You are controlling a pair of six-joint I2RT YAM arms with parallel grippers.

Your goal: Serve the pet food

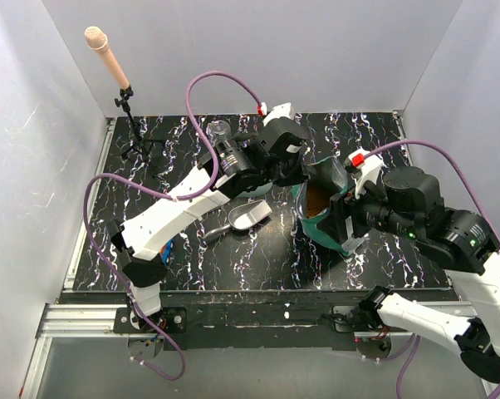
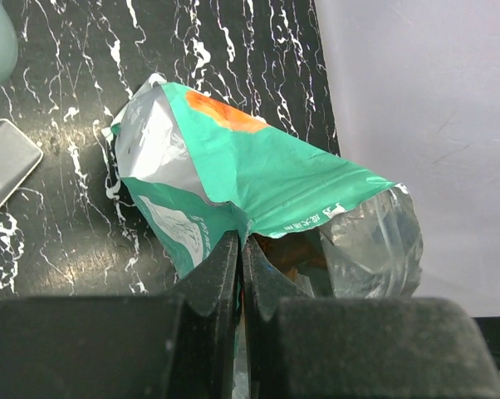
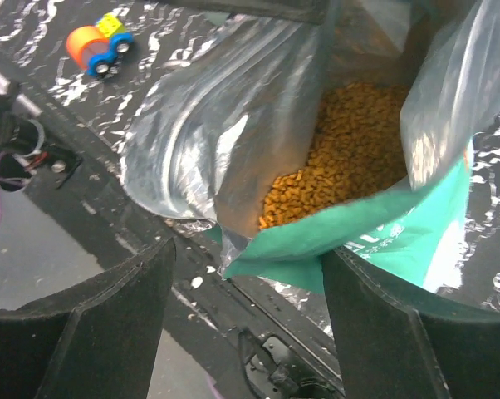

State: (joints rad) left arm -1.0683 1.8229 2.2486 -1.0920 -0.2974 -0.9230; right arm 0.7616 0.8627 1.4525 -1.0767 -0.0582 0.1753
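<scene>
One teal-and-white bag (image 1: 321, 218) is being held upright just right of the middle of the black marbled table (image 1: 233, 266), its mouth gaping upward. The pet food (image 3: 350, 150) is sitting inside that bag as a single loose heap of small orange-brown pellets, too many to count, seen through the opening in the right wrist view. Both of the two arms are reaching to the bag. The left gripper (image 2: 239, 243) is pinching the bag's upper edge, its two fingers pressed together on the teal film. The right gripper (image 3: 248, 253) is holding its two fingers wide apart, the bag's near teal lip lying between them without either finger touching it. One metal scoop (image 1: 250, 216) is resting on the table just left of the bag, beside the left arm. One small toy (image 3: 100, 46) of orange, yellow and blue pieces is sitting well apart from the bag. One microphone (image 1: 96, 39) is standing at the far left corner.
</scene>
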